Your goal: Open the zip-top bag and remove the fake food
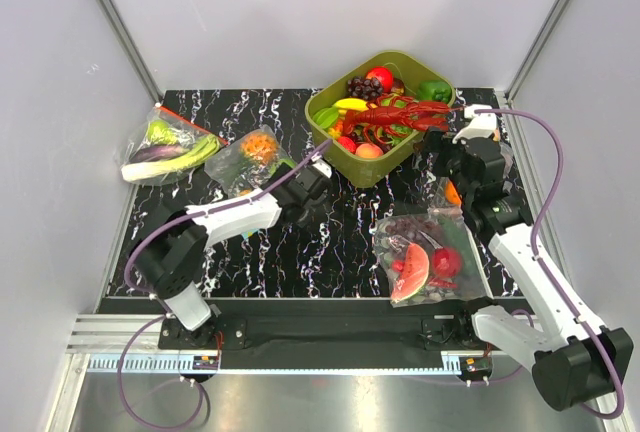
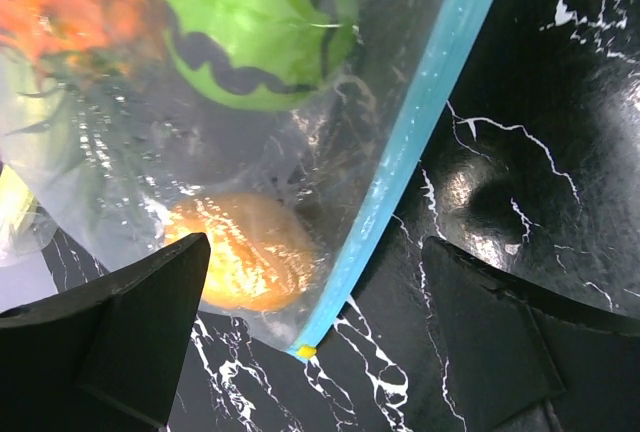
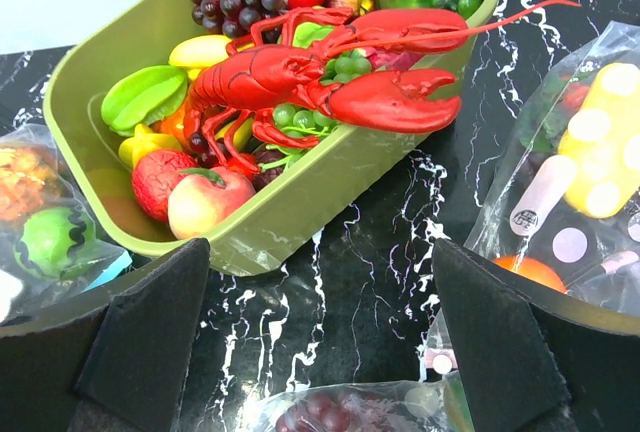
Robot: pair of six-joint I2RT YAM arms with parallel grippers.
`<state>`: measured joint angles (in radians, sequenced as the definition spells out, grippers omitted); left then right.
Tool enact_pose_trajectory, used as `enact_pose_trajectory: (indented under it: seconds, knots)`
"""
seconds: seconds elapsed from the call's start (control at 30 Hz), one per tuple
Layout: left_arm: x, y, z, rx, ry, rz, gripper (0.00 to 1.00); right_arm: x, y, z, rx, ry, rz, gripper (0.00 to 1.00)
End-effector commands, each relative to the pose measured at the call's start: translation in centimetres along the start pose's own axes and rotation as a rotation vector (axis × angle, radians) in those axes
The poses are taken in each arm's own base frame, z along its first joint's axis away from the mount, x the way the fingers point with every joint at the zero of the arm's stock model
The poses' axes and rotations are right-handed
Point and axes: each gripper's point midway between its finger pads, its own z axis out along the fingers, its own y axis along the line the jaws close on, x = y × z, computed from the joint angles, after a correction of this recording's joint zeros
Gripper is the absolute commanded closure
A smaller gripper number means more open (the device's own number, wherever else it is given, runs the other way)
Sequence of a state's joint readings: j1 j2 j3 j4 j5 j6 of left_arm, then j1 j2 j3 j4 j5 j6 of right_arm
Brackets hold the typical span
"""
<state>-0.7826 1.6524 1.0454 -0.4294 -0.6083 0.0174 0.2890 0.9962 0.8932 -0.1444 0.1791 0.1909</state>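
Note:
The zip-top bag lies at the back left of the black marbled table, clear and crinkly. In the left wrist view its light-blue zip strip runs diagonally and ends in a small yellow tab between my fingers. Fake food shows inside: a green ball, a yellow-orange round fruit and a bumpy orange pineapple. My left gripper is open, low over the bag's zip corner, at the bag's right edge. My right gripper is open over bare table in front of the bin, holding nothing.
A green bin of fake food with a red lobster on top stands at the back middle. A bag of green vegetables lies far left. A bag with a watermelon slice and grapes lies front right, another bag beside it.

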Motion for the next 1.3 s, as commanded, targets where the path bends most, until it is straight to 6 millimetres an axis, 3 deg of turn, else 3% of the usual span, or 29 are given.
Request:
enact_pose_trajectory:
  seconds: [0.0,0.17,0.43,0.53,0.83,1.0,1.1,1.27]
  knots:
    - [-1.1,0.0,0.0,-0.035,-0.02,-0.012,0.08,-1.9,0.4,-0.6,-0.03,-0.07,0.022,0.0]
    - [-0.8,0.3,0.8,-0.098,-0.021,-0.001,0.09,-2.0,0.4,-0.6,-0.033,-0.076,0.029,0.0]
    - [0.8,0.8,2.6,-0.209,0.045,0.077,0.23,-2.2,0.4,-1.0,-0.049,-0.09,0.04,0.0]
    - [1.0,1.6,2.7,-0.267,0.049,0.104,0.33,-2.5,0.3,-1.4,-0.05,-0.105,0.042,0.0]
    - [0.9,2.2,2.6,-0.294,0.046,0.139,0.79,-2.7,0.4,-1.8,-0.06,-0.114,0.047,0.0]
    - [-0.2,2.6,1.4,-0.255,0.012,0.107,0.95,-2.8,1.1,-2.3,-0.105,-0.117,0.023,0.0]
    - [-1.3,2.6,-0.1,-0.176,-0.02,0.077,0.98,-2.9,1.7,-2.5,-0.143,-0.117,0.002,0.0]
    - [-3.3,3.4,-3.8,-0.053,-0.082,0.032,1.0,-1.5,5.2,-2.2,-0.347,-0.045,-0.031,0.0]
